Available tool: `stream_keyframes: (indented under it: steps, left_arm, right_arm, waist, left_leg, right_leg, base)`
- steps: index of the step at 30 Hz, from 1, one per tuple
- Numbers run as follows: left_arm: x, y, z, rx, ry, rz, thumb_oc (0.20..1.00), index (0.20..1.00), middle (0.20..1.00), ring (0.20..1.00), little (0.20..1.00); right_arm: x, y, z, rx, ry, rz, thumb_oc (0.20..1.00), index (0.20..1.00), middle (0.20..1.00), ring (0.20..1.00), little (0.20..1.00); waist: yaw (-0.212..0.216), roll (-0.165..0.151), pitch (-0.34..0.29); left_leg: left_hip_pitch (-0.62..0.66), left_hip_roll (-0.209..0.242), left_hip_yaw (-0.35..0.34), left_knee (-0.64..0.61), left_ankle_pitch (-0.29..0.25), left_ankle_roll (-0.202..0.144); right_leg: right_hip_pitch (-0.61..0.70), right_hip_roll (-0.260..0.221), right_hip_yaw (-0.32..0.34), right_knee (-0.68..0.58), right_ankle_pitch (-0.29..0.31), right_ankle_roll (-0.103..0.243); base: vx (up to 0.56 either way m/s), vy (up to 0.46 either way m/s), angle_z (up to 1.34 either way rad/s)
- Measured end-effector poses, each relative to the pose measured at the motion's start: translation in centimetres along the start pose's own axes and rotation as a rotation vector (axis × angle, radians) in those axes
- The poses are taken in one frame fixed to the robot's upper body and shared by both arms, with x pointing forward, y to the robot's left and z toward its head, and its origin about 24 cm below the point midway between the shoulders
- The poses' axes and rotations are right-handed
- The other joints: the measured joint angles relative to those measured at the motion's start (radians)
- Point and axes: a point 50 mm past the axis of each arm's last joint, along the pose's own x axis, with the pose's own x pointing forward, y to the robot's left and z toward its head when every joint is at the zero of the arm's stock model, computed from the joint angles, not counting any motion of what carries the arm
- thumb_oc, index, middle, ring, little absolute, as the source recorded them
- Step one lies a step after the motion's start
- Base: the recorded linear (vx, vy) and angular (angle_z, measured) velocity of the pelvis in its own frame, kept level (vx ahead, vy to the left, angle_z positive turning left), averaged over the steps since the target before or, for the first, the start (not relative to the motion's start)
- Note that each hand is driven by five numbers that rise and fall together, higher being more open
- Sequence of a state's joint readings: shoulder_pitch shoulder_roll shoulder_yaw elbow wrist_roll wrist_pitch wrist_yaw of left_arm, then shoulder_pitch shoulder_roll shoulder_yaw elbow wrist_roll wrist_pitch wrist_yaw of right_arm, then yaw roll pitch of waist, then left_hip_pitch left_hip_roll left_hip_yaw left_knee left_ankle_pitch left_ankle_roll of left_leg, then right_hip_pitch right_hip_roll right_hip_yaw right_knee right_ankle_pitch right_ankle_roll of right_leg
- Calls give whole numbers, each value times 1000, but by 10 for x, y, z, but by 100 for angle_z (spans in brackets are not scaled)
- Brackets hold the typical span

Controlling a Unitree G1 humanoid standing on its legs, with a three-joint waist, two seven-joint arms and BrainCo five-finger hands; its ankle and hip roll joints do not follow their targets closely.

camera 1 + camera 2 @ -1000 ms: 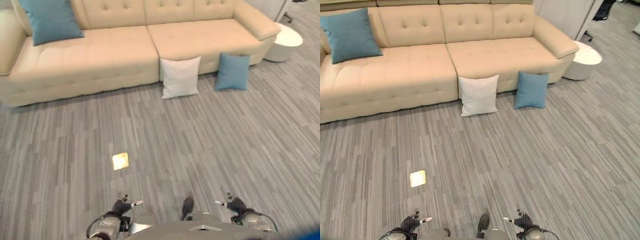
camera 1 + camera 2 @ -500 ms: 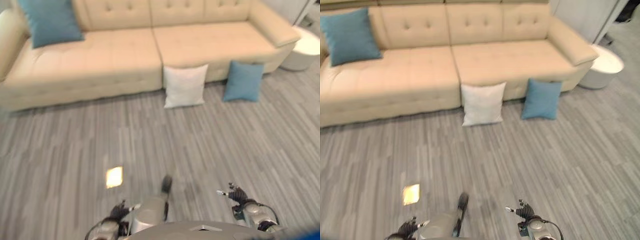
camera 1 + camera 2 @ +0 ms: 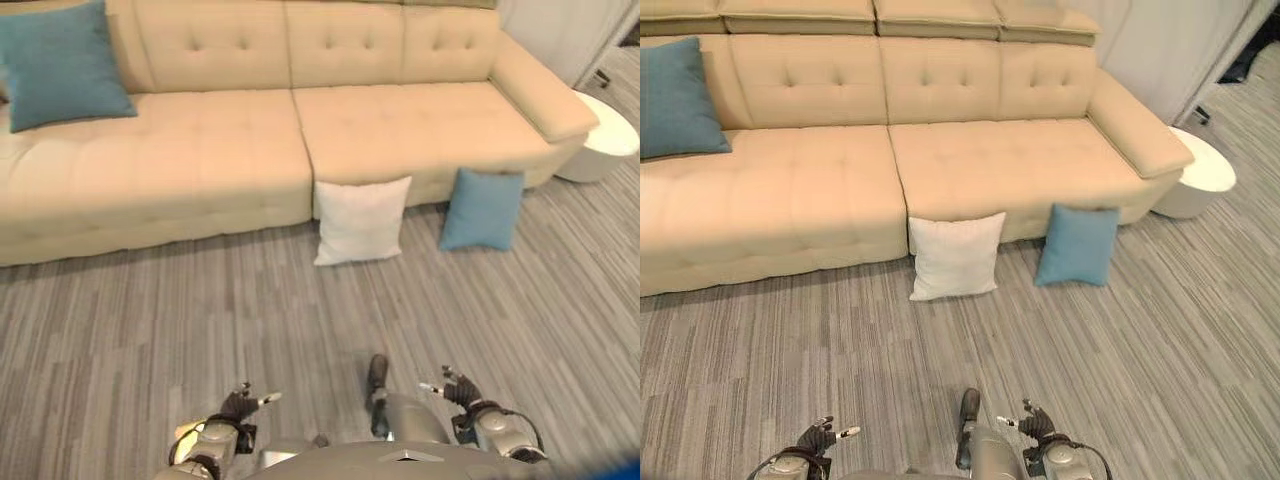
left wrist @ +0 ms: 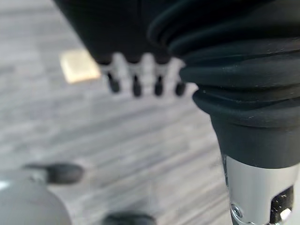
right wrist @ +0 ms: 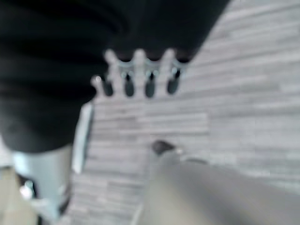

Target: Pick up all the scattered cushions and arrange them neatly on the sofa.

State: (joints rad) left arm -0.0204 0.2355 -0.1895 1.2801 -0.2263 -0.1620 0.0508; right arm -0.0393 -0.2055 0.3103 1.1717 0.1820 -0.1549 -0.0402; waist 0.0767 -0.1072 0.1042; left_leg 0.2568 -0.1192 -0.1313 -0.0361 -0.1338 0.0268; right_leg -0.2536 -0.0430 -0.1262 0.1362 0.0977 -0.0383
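A white cushion (image 3: 361,220) stands on the floor, leaning against the front of the beige sofa (image 3: 200,150) near its middle. To its right a blue cushion (image 3: 483,209) leans against the sofa front in the same way. Another blue cushion (image 3: 62,62) rests on the seat at the sofa's left end, propped against the backrest. My left hand (image 3: 238,408) hangs low at the view's bottom edge, its fingers (image 4: 136,80) relaxed and holding nothing. My right hand (image 3: 460,390) hangs low on the other side, its fingers (image 5: 140,77) relaxed and empty too. Both hands are far from the cushions.
A round white side table (image 3: 610,140) stands at the sofa's right end. A pale wall panel (image 3: 1160,50) rises behind it. Grey plank floor (image 3: 200,310) stretches between me and the sofa, with a small yellowish patch (image 4: 79,65) near my left hand.
The whole view has shifted and the sofa now looks nearer, so the camera has moved. The cushions keep their places. Both hands stay low and empty.
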Motion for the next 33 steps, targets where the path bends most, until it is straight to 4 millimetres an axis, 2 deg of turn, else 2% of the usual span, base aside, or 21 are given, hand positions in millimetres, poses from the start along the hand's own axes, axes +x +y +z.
stream_keyframes:
  steps: [1, 2, 4, 6, 7, 8, 10, 11, 13, 15, 16, 17, 18, 19, 21, 22, 23, 24, 27, 31, 33]
  left_arm:
    - [-1, -4, -4, -5, 12, -10, 1000, 1000, 1000, 1000, 1000]
    - [-1, -4, -6, -7, 18, -10, 1000, 1000, 1000, 1000, 1000]
    - [-1, -7, -3, -12, 11, -15, 1000, 1000, 1000, 1000, 1000]
    - [0, -6, 1, -18, -4, -12, 1000, 1000, 1000, 1000, 1000]
    - [1, -5, 4, -30, -9, -9, 1000, 1000, 1000, 1000, 1000]
    - [2, -1, 8, -34, -20, -1, 1000, 1000, 1000, 1000, 1000]
    - [3, 6, 14, -31, -33, 16, 1000, 1000, 1000, 1000, 1000]
    - [3, 7, 14, -29, -34, 18, 1000, 1000, 1000, 1000, 1000]
    - [4, 4, 16, -28, -37, 9, 1000, 1000, 1000, 1000, 1000]
    - [2, -1, 9, -27, -20, -3, 1000, 1000, 1000, 1000, 1000]
    - [0, -4, 0, -29, 2, -8, 1000, 1000, 1000, 1000, 1000]
    - [-1, -3, -6, -33, 19, -6, 1000, 1000, 1000, 1000, 1000]
    - [-2, -3, -10, -34, 28, -3, 1000, 1000, 1000, 1000, 1000]
    - [-2, -3, -10, -34, 30, -4, 1000, 1000, 1000, 1000, 1000]
    - [-1, -5, -6, -33, 19, -12, 1000, 1000, 1000, 1000, 1000]
    - [1, 0, 4, -29, -5, -3, 1000, 1000, 1000, 1000, 1000]
    - [5, 1, 20, -19, -42, -4, 1000, 1000, 1000, 1000, 1000]
    - [5, 1, 23, -19, -51, -3, 1000, 1000, 1000, 1000, 1000]
    - [5, 4, 25, -16, -59, 3, 1000, 1000, 1000, 1000, 1000]
    - [2, 7, 7, -22, -9, 13, 1000, 1000, 1000, 1000, 1000]
    - [0, 7, -2, -23, 13, 14, 1000, 1000, 1000, 1000, 1000]
  right_arm:
    - [0, -4, 1, 9, -2, -14, 1000, 1000, 1000, 1000, 1000]
    - [0, -8, 3, 25, -15, -27, 1000, 1000, 1000, 1000, 1000]
    - [1, -15, 6, 39, -26, -46, 1000, 1000, 1000, 1000, 1000]
    - [2, -17, 12, 45, -41, -52, 1000, 1000, 1000, 1000, 1000]
    - [3, -17, 15, 48, -46, -52, 1000, 1000, 1000, 1000, 1000]
    - [4, -15, 19, 48, -58, -46, 1000, 1000, 1000, 1000, 1000]
    - [7, -12, 32, 67, -89, -41, 1000, 1000, 1000, 1000, 1000]
    - [7, -14, 35, 72, -103, -46, 1000, 1000, 1000, 1000, 1000]
    - [7, -19, 34, 68, -99, -58, 1000, 1000, 1000, 1000, 1000]
    - [5, -22, 24, 67, -72, -65, 1000, 1000, 1000, 1000, 1000]
    - [4, -23, 22, 66, -67, -67, 1000, 1000, 1000, 1000, 1000]
    - [4, -20, 19, 71, -61, -61, 1000, 1000, 1000, 1000, 1000]
    - [3, -15, 18, 76, -59, -48, 1000, 1000, 1000, 1000, 1000]
    - [3, -14, 17, 77, -56, -44, 1000, 1000, 1000, 1000, 1000]
    - [4, -12, 19, 79, -61, -40, 1000, 1000, 1000, 1000, 1000]
    - [5, -5, 27, 84, -87, -21, 1000, 1000, 1000, 1000, 1000]
    - [5, -4, 31, 86, -105, -16, 1000, 1000, 1000, 1000, 1000]
    - [5, -3, 29, 88, -100, -13, 1000, 1000, 1000, 1000, 1000]
    - [4, -1, 25, 83, -88, -6, 1000, 1000, 1000, 1000, 1000]
    - [5, 0, 27, 83, -96, -3, 1000, 1000, 1000, 1000, 1000]
    - [4, 0, 26, 84, -88, -2, 1000, 1000, 1000, 1000, 1000]
  waist:
    - [4, 16, -2]
    - [2, 23, -4]
    - [15, 29, -8]
    - [35, 11, 2]
    - [43, 13, 6]
    - [47, -5, 21]
    - [48, -39, 44]
    - [30, -36, 52]
    - [19, -14, 64]
    - [27, 26, 51]
    - [27, 51, 38]
    - [24, 48, 33]
    - [22, 37, 25]
    - [21, 33, 23]
    - [24, 47, 24]
    - [23, 49, 25]
    - [21, 43, 30]
    - [17, 57, 38]
    - [17, 50, 39]
    - [17, 33, 30]
    - [13, 26, 26]
  left_leg:
    - [-2, 19, -6, 26, -2, -5]
    - [-41, 20, -33, 102, -6, -14]
    - [-158, 9, -10, 363, -15, -53]
    - [-297, 9, 23, 619, -7, -90]
    - [-324, 18, 24, 655, -9, -89]
    - [-350, 29, 38, 647, -14, -86]
    - [-401, 46, 51, 475, -18, -79]
    - [-433, 50, 86, 339, -5, -72]
    - [-451, 49, 136, 177, 57, -52]
    - [-445, 56, 144, 58, 153, -65]
    - [-440, 73, 143, 60, 232, -55]
    - [-415, 68, 153, 49, 239, 11]
    - [-381, 57, 166, 15, 235, 13]
    - [-347, 49, 175, -7, 227, 23]
    - [-286, 55, 202, -31, 212, 45]
    - [-256, 53, 245, -25, 189, 68]
    - [-238, 43, 240, -11, 154, 64]
    - [-222, 42, 235, -11, 149, 63]
    - [-186, 39, 228, -17, 131, 50]
    - [-173, 35, 211, -24, 108, 45]
    - [-147, 35, 195, -37, 102, 39]
  right_leg:
    - [31, 14, 4, -22, -2, 12]
    - [74, 12, -19, -81, 8, -4]
    - [151, 11, -51, -170, 8, -20]
    - [188, 13, -52, -196, -19, -49]
    - [205, 16, -52, -204, -28, -60]
    - [236, 17, -53, -224, -38, -70]
    - [281, 9, -62, -228, -68, -69]
    - [302, 8, -86, -228, -88, -57]
    - [331, 11, -99, -233, -113, -34]
    - [353, 37, -75, -228, -141, -12]
    - [371, 55, -64, -227, -154, 1]
    - [382, 50, -46, -221, -172, 20]
    - [379, 31, -38, -187, -195, 47]
    - [372, 15, -37, -132, -219, 61]
    - [297, -7, -40, 83, -271, 106]
    - [135, -56, -41, 430, -292, 184]
    - [59, -94, -28, 540, -287, 194]
    - [45, -109, -25, 528, -290, 188]
    - [43, -154, -25, 326, -254, 190]
    - [55, -181, 25, -44, -88, 214]
    - [71, -190, 26, -122, -14, 209]
  base:
    - [241, -195, 52]
    - [188, -178, 67]
    - [155, -191, 67]
    - [170, -169, 28]
    - [183, -112, 16]
    - [206, -86, 11]
    - [208, -35, 8]
    - [271, 21, 22]
    - [207, 32, 24]
    - [186, 65, -32]
    - [228, 99, -55]
    - [209, 125, -45]
    - [206, 160, -35]
    - [161, 166, -39]
    - [136, 155, -60]
    - [221, 96, -59]
    - [191, 49, -35]
    - [161, -47, 17]
    - [161, -111, 17]
    - [187, -149, 9]
    - [215, -236, 29]
